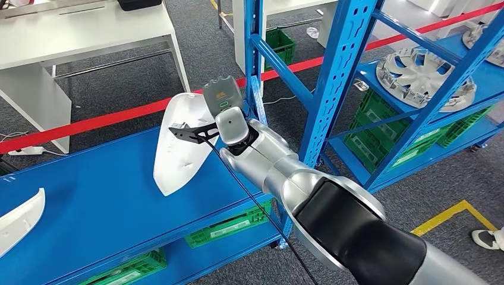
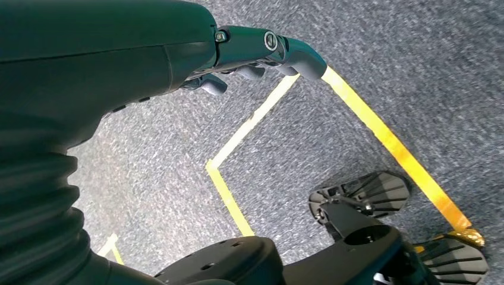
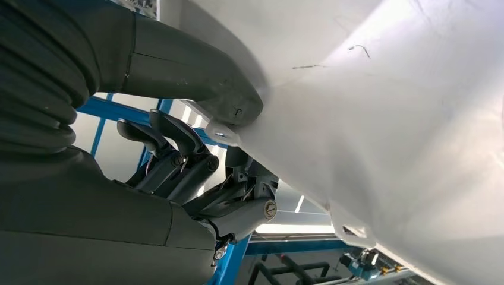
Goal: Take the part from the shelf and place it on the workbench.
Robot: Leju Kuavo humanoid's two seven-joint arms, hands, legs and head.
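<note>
The white moulded part [image 1: 178,148] stands on edge over the blue shelf board [image 1: 107,196], its narrow tip low against the board. My right hand [image 1: 223,101] grips its upper rim beside the blue shelf post [image 1: 254,71]. In the right wrist view the thumb [image 3: 202,83] presses on the face of the white part [image 3: 380,136], and the dark fingers [image 3: 178,160] curl behind its edge. Whether the tip rests on the board I cannot tell. My left hand [image 2: 255,50] hangs over grey carpet with nothing in it, fingers loosely apart.
A second white part [image 1: 21,219] lies at the shelf's left end. Green crates [image 1: 229,227] sit under the board. Silver wheel covers [image 1: 422,77] lie on the rack to the right. A red barrier tape [image 1: 89,123] and a white table [image 1: 77,35] stand behind. A person's shoe [image 1: 487,237] is at the right.
</note>
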